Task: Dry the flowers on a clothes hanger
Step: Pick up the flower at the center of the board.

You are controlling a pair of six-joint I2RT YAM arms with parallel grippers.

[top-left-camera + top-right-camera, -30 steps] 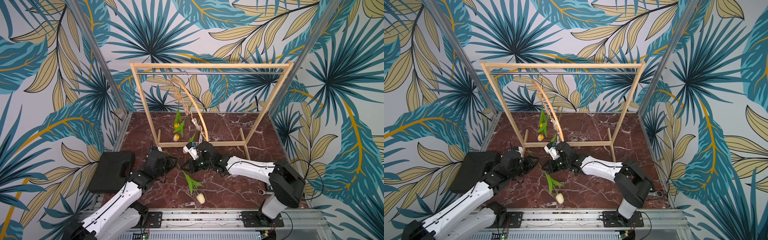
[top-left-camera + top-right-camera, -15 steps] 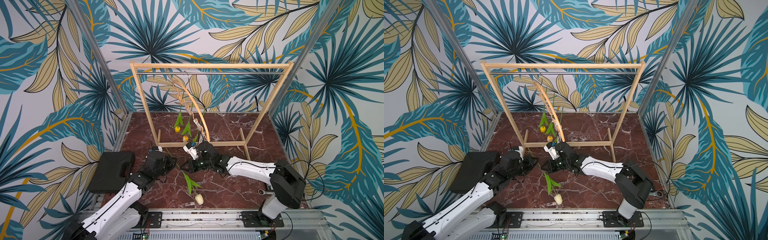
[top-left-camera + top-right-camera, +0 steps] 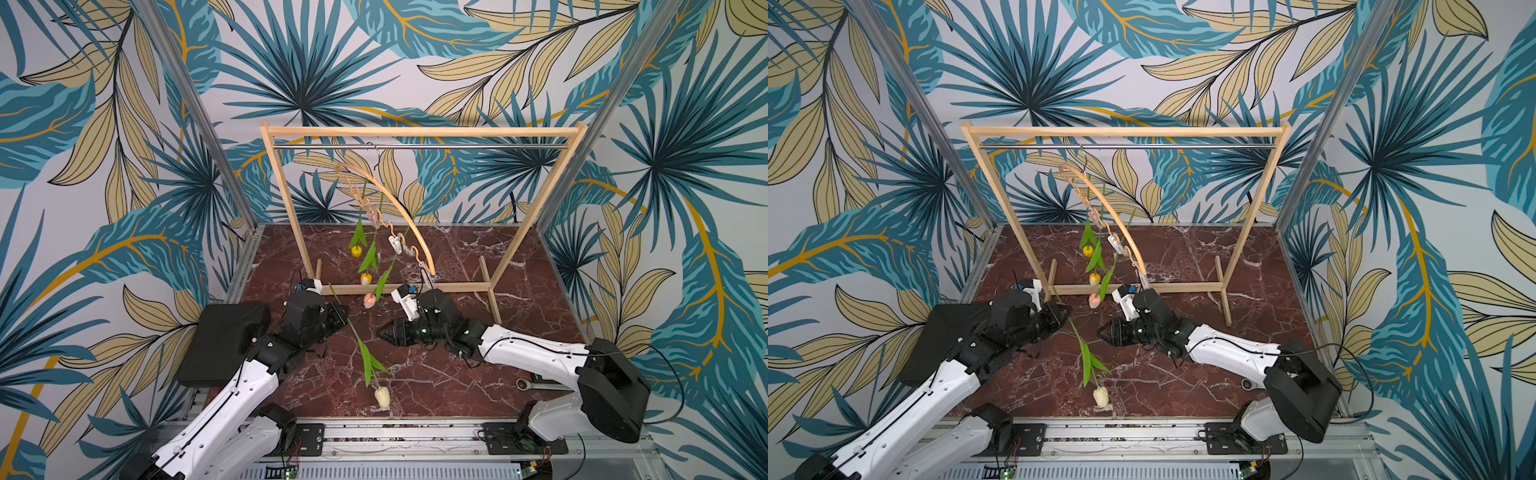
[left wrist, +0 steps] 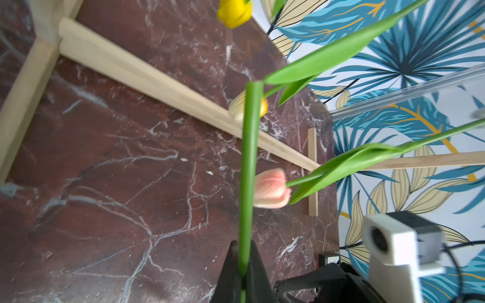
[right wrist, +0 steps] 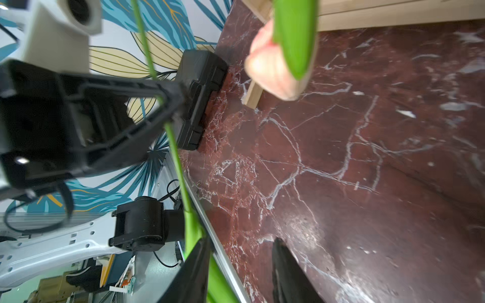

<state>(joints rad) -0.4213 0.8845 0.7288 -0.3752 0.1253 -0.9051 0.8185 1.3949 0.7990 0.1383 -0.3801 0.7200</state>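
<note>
The clothes hanger (image 3: 409, 222) hangs by its hook from the rack's rail, also in the other top view (image 3: 1121, 224). Three flowers hang head-down from it: yellow (image 3: 356, 250), orange-yellow (image 3: 365, 279) and pink (image 3: 369, 300). The cream-white tulip (image 3: 382, 397) hangs head-down over the floor, its stem (image 4: 248, 170) slanting up. My left gripper (image 3: 338, 316) is shut on that stem near its cut end, as the left wrist view shows (image 4: 242, 244). My right gripper (image 3: 380, 332) stands open beside the stem, its jaws apart (image 5: 241, 241), a green leaf (image 5: 194, 230) against one finger.
The big wooden rack (image 3: 415, 132) spans the back, its base bar (image 3: 449, 286) on the marble floor just behind both grippers. A black case (image 3: 224, 340) lies at the left edge. A metal wrench (image 3: 524, 384) lies near the right arm's base.
My left gripper closed on the cream tulip's stem. My right gripper then opened and let the stem go. The tulips on the hanger have swung.
</note>
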